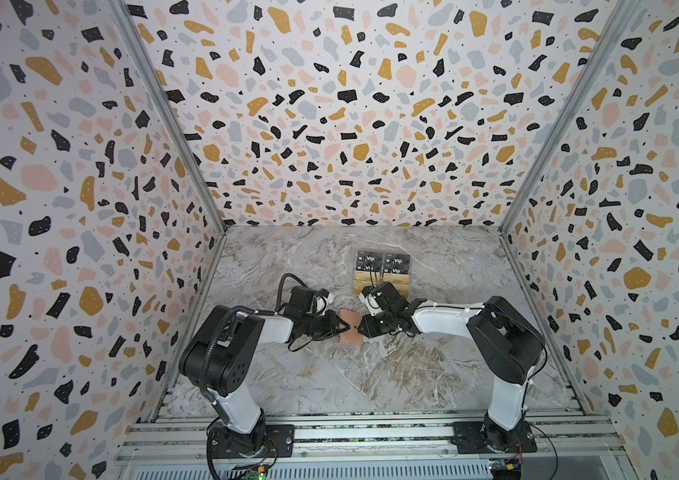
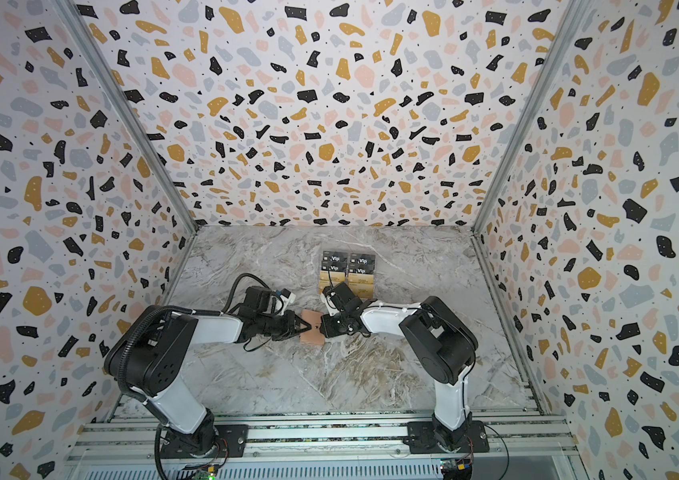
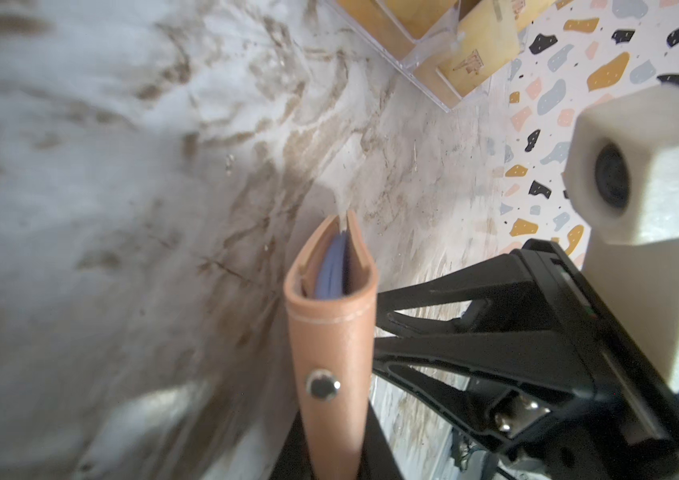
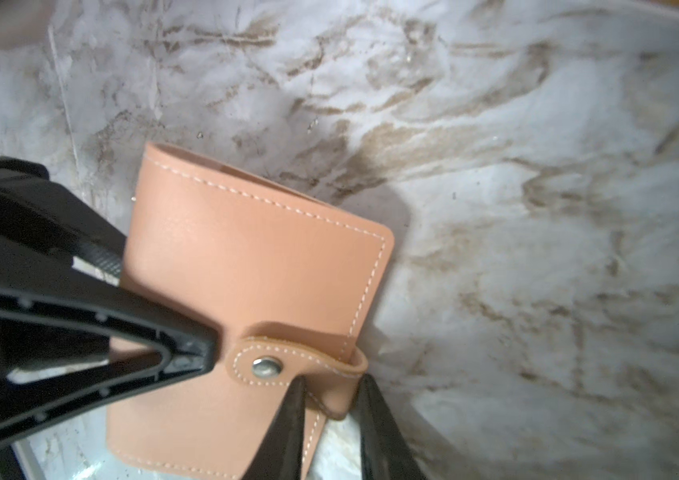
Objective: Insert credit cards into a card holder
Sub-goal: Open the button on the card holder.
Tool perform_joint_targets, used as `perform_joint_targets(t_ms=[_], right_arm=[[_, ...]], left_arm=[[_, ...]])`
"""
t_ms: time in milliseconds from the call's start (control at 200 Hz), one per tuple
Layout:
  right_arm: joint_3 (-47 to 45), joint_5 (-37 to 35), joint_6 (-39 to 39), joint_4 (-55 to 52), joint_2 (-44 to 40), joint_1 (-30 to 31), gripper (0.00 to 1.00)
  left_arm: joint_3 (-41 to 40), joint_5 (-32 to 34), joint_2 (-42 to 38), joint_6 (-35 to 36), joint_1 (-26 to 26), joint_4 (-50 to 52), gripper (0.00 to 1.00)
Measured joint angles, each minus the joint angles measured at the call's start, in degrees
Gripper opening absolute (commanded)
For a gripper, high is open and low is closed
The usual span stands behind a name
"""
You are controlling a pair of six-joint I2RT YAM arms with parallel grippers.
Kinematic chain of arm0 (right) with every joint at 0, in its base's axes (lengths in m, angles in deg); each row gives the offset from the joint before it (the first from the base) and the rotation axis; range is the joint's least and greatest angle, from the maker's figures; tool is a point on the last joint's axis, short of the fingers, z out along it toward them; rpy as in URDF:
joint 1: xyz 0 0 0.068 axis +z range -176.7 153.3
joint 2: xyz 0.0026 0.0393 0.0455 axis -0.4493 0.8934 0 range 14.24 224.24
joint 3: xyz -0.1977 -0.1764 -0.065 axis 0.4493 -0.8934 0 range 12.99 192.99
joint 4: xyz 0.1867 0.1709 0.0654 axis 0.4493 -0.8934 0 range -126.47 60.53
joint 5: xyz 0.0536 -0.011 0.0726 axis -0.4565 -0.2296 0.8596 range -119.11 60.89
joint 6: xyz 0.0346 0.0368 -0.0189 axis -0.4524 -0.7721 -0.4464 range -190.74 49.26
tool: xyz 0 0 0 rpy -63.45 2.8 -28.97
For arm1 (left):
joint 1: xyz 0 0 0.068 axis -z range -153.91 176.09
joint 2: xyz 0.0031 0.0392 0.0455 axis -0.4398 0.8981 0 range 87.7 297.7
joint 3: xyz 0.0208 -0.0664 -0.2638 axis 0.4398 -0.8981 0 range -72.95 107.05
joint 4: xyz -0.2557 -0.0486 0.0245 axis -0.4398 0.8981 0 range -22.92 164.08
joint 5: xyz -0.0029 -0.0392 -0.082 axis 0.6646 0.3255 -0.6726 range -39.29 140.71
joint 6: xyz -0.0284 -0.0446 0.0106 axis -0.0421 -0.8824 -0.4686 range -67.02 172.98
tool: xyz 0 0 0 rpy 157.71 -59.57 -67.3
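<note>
- Your left gripper [image 1: 342,328] pinches the card holder [image 1: 350,338] by its edge, near the middle of the table [image 1: 287,257]
- Your right gripper [image 4: 331,384] straddles its snap strap [image 4: 287,361]; whether it squeezes, I cannot tell

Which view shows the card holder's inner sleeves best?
The left wrist view: it looks into the card holder, where bluish inner sleeves show. The right wrist view shows only the outer face; both top views, a small peach patch.
</note>
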Motion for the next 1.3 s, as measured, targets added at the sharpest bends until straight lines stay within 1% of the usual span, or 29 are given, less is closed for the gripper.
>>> perform_joint_targets(t_ms=[150, 285, 420, 496, 696, 811, 1071, 1302], right_arm=[[0.3, 0.2, 0.1, 0.1, 0.0, -0.1, 0.35], [0.3, 0.2, 0.1, 0.3, -0.2, -0.1, 0.37], [0.3, -0.7, 0.2, -1.7, -1.4, 0.3, 0.38], [0.7, -2.2, 0.5, -3.9, -2.8, 0.8, 0.38], [1.9, -6.1, 1.4, -6.6, -7.6, 3.5, 0.37], [1.9, -7.4, 1.8, -7.0, -9.4, 4.8, 0.37], [1.9, -9.6, 2.3, -7.0, -10.7, 6.0, 0.37], [1.9, -12.0, 3.1, -7.1, -11.0, 7.0, 0.37]], left_arm=[[0.0, 0.5, -0.6, -0.2, 0.0, 0.1, 0.05], [0.0, 2.4, -2.5, -0.4, 0.3, 2.0, 0.05], [0.3, 5.7, -5.8, -0.4, 1.6, 5.5, 0.04], [0.9, 7.8, -7.8, -0.7, 2.4, 7.2, 0.02], [2.1, 12.4, -12.5, -2.0, 3.8, 9.4, 0.00], [2.3, 14.2, -13.3, -2.9, 4.7, 9.7, 0.00], [2.3, 17.4, -14.4, -4.4, 8.6, 11.2, 0.00], [2.3, 18.6, -16.0, -5.0, 9.4, 11.5, 0.00]])
